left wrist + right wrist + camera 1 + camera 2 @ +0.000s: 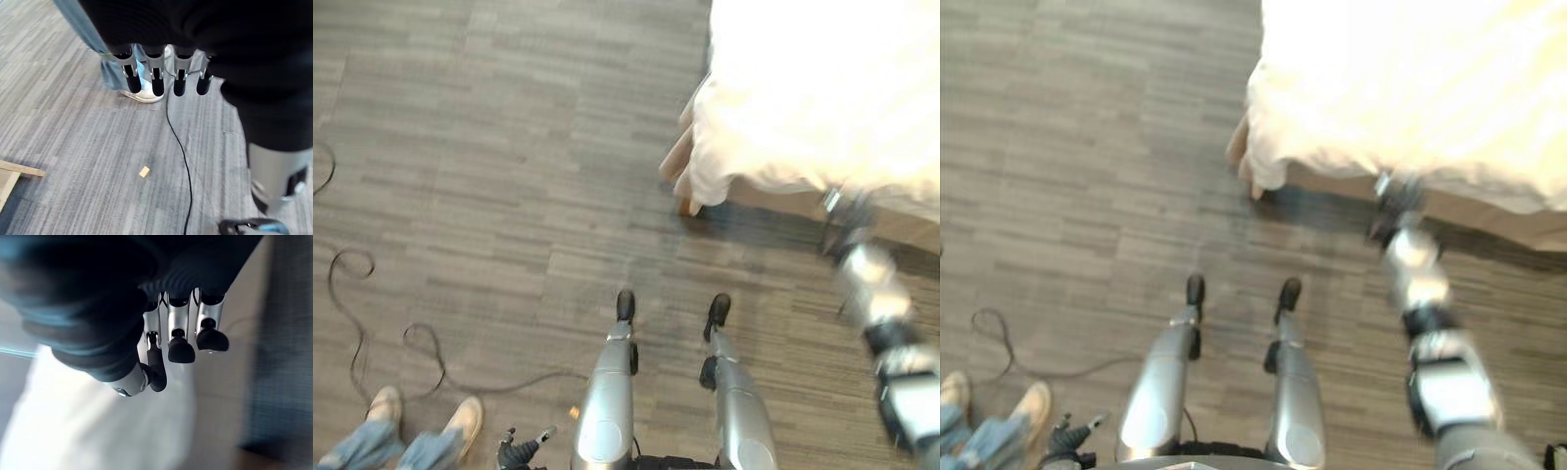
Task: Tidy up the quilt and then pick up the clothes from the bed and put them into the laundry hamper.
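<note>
A white quilt (803, 88) covers the bed at the upper right, and its corner (705, 166) hangs over the edge toward the floor. My right hand (840, 208) is raised to the bed's near side, just under the quilt's hanging edge. In the right wrist view its fingers (181, 333) are loosely bent with nothing between them and the thumb, and the quilt (88, 431) lies just beyond. My left hand (517, 452) hangs low by my side, its fingers (154, 78) straight and empty.
The bed's beige side panel (901, 227) and a wooden leg (689, 206) stand on grey carpet. A person in jeans and pale shoes (460, 419) stands close at my left. A small tan scrap (144, 171) and a wooden strip (17, 170) lie on the floor.
</note>
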Motion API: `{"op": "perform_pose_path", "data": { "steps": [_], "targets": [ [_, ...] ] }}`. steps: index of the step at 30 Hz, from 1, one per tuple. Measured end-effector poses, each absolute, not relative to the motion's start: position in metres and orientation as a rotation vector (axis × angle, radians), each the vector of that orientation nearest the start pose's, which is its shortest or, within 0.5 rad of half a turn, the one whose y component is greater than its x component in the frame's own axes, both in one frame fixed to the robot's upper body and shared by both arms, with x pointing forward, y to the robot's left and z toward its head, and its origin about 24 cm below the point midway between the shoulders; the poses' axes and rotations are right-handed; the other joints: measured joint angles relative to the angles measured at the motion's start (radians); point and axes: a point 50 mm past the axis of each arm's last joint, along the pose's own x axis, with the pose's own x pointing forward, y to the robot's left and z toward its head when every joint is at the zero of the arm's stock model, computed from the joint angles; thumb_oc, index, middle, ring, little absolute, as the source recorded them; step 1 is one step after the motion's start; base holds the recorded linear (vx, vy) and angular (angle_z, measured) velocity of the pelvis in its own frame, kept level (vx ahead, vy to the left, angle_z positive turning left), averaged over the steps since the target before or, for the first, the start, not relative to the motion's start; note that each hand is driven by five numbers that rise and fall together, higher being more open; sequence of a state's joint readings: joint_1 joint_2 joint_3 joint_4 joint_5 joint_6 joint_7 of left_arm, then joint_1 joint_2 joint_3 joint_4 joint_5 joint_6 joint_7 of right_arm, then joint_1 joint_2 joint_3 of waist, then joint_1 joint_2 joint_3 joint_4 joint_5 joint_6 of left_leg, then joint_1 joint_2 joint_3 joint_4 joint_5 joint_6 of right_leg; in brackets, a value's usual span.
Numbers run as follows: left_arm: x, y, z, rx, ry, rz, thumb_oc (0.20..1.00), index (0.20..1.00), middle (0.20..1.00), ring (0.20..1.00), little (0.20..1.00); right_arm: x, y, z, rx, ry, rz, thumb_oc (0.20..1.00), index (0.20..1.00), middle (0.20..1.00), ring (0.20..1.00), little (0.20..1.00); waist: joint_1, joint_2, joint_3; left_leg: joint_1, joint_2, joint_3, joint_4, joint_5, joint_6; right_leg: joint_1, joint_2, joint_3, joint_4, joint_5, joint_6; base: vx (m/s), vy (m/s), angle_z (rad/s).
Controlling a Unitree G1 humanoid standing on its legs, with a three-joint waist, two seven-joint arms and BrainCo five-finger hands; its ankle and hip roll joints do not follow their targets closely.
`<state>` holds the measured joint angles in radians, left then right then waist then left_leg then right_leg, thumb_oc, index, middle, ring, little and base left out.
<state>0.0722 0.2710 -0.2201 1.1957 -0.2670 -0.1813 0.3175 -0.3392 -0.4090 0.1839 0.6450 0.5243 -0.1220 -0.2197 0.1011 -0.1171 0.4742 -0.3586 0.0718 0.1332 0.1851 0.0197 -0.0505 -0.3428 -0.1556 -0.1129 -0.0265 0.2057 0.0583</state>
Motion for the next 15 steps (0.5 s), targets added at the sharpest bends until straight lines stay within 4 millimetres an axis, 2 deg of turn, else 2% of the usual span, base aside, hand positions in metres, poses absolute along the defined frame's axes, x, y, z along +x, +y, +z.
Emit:
{"op": "perform_pose_path", "data": {
  "steps": [1,2,3,4,5,6,7,8,9,11,12,13,15],
  "targets": [
    [0.079,0.249,-0.153,0.344,1.068,0.407,1.000,1.000,1.000,1.000,1.000,0.282,-0.225,-0.019,0.025,0.314,-0.230,0.332,0.332,0.332,0.332,0.332,-0.020,-0.004,0.000,0.032,-0.001,0.004,-0.008,-0.005,-0.001,0.030,0.000,0.001,-0.012,0.000,0.001,0.01,0.061,-0.32],
    [0.079,0.244,-0.155,0.437,1.084,0.389,1.000,1.000,1.000,1.000,1.000,0.237,-0.208,-0.067,0.043,0.496,-0.206,0.580,0.580,0.580,0.580,0.580,-0.046,-0.010,-0.009,0.100,-0.002,0.022,-0.032,-0.010,-0.001,0.089,0.000,0.011,-0.033,0.009,0.013,0.02,0.066,-0.33],
    [0.078,0.242,-0.155,0.483,1.086,0.385,1.000,1.000,1.000,1.000,1.000,0.201,-0.199,-0.096,0.040,0.640,-0.194,1.000,1.000,1.000,1.000,1.000,-0.068,-0.016,-0.031,0.121,0.000,0.030,-0.044,-0.018,0.000,0.115,0.002,0.022,-0.049,0.008,0.015,0.00,0.176,-0.52],
    [0.080,0.246,-0.153,0.578,1.089,0.388,1.000,1.000,1.000,1.000,1.000,0.155,-0.204,-0.130,0.044,0.823,-0.249,1.000,1.000,1.000,1.000,1.000,-0.104,-0.027,-0.063,0.161,0.003,0.054,-0.050,-0.026,0.000,0.132,-0.002,0.030,-0.052,-0.003,0.022,0.02,0.185,-0.36],
    [0.080,0.248,-0.153,0.602,1.102,0.391,1.000,1.000,1.000,1.000,1.000,0.146,-0.205,-0.137,0.055,0.870,-0.283,1.000,1.000,1.000,1.000,1.000,-0.108,-0.026,-0.069,0.179,0.003,0.055,-0.058,-0.024,0.000,0.145,-0.002,0.030,-0.052,-0.003,0.022,0.01,0.181,-0.22],
    [0.070,0.246,-0.157,0.668,1.167,0.387,1.000,1.000,1.000,1.000,1.000,0.084,-0.216,-0.166,0.052,1.165,-0.448,1.000,1.000,1.000,1.000,1.000,-0.110,-0.006,-0.154,0.226,0.007,0.056,-0.086,-0.038,0.008,0.186,-0.004,0.031,-0.054,-0.018,0.026,0.09,0.133,-0.07],
    [0.059,0.243,-0.159,0.697,1.204,0.384,1.000,1.000,1.000,1.000,1.000,0.053,-0.220,-0.171,0.030,1.278,-0.482,1.000,1.000,1.000,1.000,1.000,-0.112,0.010,-0.205,0.258,0.002,0.065,-0.117,-0.039,0.005,0.201,-0.009,0.035,-0.058,-0.036,0.043,0.17,0.148,-0.12],
    [0.054,0.237,-0.162,0.709,1.225,0.365,1.000,1.000,1.000,1.000,1.000,0.033,-0.221,-0.173,0.032,1.341,-0.511,1.000,1.000,1.000,1.000,1.000,-0.124,0.023,-0.232,0.291,-0.006,0.072,-0.140,-0.036,0.009,0.213,-0.018,0.038,-0.056,-0.054,0.065,0.19,0.118,-0.08],
    [0.048,0.233,-0.164,0.727,1.245,0.342,1.000,1.000,1.000,1.000,1.000,0.018,-0.222,-0.174,0.067,1.401,-0.577,1.000,1.000,1.000,1.000,1.000,-0.134,0.035,-0.242,0.333,-0.013,0.074,-0.167,-0.029,0.019,0.245,-0.021,0.038,-0.052,-0.055,0.066,0.16,0.050,0.02],
    [0.023,0.224,-0.167,0.788,1.282,0.269,1.000,1.000,1.000,1.000,1.000,-0.040,-0.214,-0.174,0.117,1.594,-0.651,1.000,1.000,1.000,1.000,1.000,-0.150,0.057,-0.306,0.418,-0.020,0.080,-0.223,-0.026,0.020,0.292,-0.022,0.043,-0.037,-0.069,0.060,0.08,-0.003,-0.03],
    [0.012,0.222,-0.167,0.816,1.295,0.230,1.000,1.000,1.000,1.000,1.000,-0.055,-0.212,-0.173,0.124,1.635,-0.657,1.000,1.000,1.000,1.000,1.000,-0.164,0.065,-0.332,0.436,-0.020,0.090,-0.239,-0.026,0.020,0.293,-0.020,0.051,-0.029,-0.076,0.060,0.01,-0.086,-0.27],
    [0.011,0.220,-0.167,0.832,1.286,0.204,1.000,1.000,1.000,1.000,1.000,-0.062,-0.210,-0.172,0.138,1.647,-0.657,1.000,1.000,1.000,1.000,1.000,-0.183,0.069,-0.342,0.453,-0.019,0.108,-0.246,-0.025,0.019,0.293,-0.017,0.064,-0.030,-0.077,0.060,-0.03,-0.107,-0.45],
    [0.006,0.218,-0.168,0.862,1.290,0.160,1.000,1.000,1.000,1.000,1.000,-0.060,-0.209,-0.172,0.172,1.603,-0.644,1.000,1.000,1.000,1.000,1.000,-0.235,0.066,-0.344,0.469,-0.019,0.170,-0.254,-0.001,0.009,0.271,-0.009,0.073,-0.036,-0.075,0.064,-0.07,-0.121,-0.74]
  ]
}}
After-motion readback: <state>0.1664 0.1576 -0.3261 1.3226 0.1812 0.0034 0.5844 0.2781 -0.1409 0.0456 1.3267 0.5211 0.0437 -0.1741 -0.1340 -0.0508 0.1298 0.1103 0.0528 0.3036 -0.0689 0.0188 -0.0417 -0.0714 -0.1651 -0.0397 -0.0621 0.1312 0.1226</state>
